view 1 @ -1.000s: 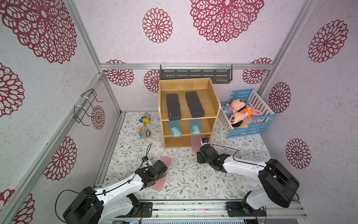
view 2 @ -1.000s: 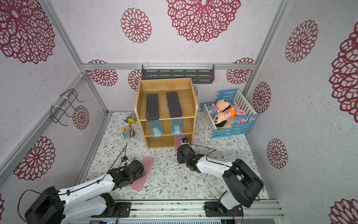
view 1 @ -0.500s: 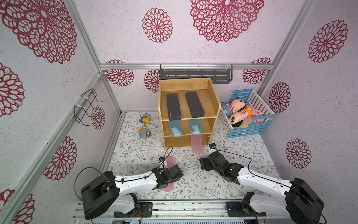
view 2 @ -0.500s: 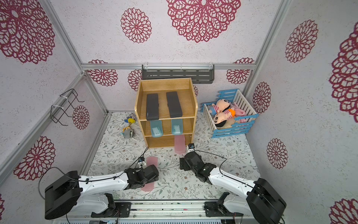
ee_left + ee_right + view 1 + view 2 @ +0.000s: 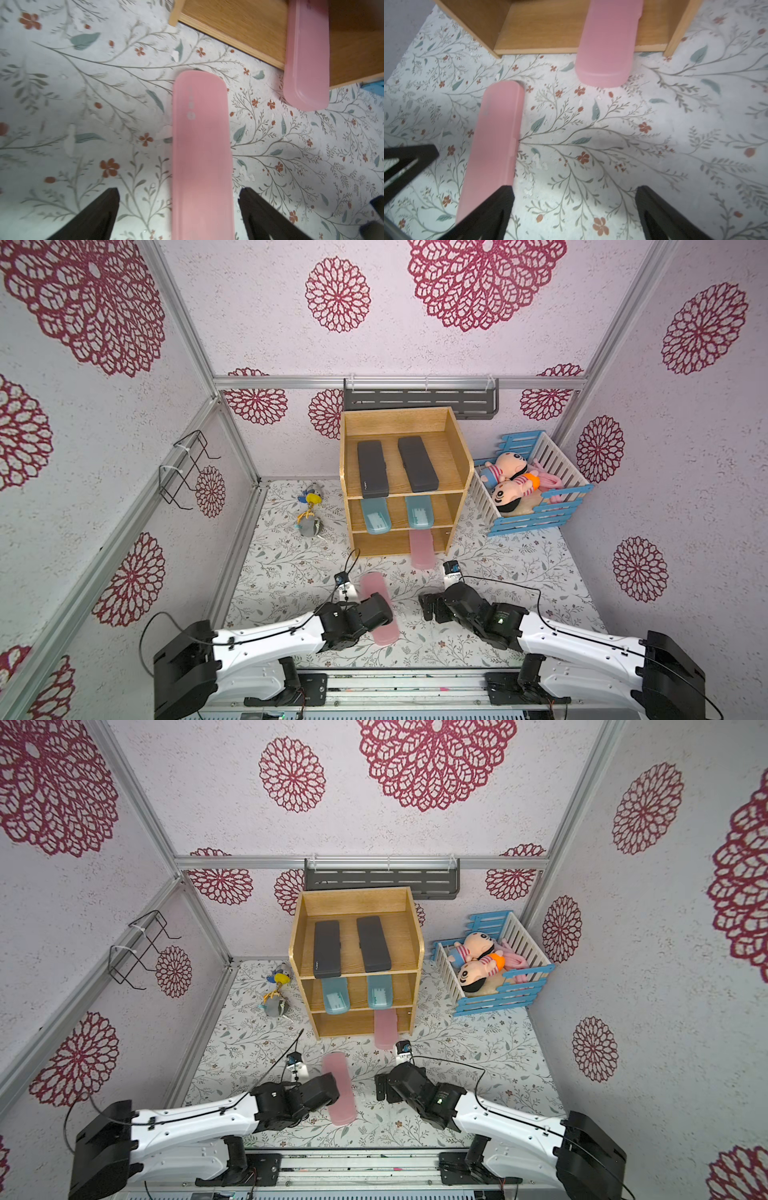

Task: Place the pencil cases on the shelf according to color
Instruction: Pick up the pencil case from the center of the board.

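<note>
The left gripper (image 5: 178,190) is hanging wide open astride a pink pencil case (image 5: 200,155) on the surface (image 5: 62,104), not touching it; the right gripper (image 5: 574,187) is gaping empty. A second pink case (image 5: 609,41) is jutting from the shelf (image 5: 546,31).

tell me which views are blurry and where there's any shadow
Top left view: the pink case on the mat looks smeared, likely motion blur. Right wrist view: slightly soft, with a faint grey shadow across the mat. Both top views: otherwise sharp and evenly lit.
</note>
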`<state>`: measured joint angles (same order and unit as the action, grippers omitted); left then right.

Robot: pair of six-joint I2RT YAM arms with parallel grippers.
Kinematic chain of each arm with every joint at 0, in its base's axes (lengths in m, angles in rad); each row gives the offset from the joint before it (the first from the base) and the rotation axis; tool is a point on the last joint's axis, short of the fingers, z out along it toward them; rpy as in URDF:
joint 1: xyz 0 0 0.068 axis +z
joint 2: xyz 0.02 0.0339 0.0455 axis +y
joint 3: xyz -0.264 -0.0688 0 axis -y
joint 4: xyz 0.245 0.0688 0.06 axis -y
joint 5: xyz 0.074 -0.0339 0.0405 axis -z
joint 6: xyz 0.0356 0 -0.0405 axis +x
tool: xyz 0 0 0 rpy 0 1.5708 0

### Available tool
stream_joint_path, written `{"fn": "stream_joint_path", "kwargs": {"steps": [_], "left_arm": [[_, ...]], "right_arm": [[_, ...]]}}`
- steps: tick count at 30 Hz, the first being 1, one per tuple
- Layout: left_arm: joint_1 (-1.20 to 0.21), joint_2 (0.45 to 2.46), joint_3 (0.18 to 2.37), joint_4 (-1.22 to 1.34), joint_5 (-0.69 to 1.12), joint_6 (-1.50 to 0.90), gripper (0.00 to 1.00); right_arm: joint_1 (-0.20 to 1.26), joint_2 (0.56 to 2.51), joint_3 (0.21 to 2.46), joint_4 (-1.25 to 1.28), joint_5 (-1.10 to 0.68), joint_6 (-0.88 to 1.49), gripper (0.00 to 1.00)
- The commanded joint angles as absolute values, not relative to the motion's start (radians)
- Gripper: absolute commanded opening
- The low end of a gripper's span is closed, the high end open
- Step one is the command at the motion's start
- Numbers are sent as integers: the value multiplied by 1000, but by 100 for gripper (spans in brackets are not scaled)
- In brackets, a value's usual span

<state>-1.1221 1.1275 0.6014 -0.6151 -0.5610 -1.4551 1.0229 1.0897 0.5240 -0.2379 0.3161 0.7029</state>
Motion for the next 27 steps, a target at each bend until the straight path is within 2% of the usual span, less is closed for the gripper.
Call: {"fn": "stream_joint_path", "kwargs": {"steps": [1,6,11,27], "left_arm": [[-1120,1003,552,-770,-663,-1503,97],[-1095,811,504,-856,-715,-1502,97],[-1048,702,465,-867,-726,-1470,97],[-933,659,452,-861,-699,-1383,97]], "right_arm": [[1102,1156,534,-154,316,783,99],[1221,1329,631,-122,337,830,99],[1291,1474,730,-125,316,814,99],[1366,1769,962,-281,348,794,99]]}}
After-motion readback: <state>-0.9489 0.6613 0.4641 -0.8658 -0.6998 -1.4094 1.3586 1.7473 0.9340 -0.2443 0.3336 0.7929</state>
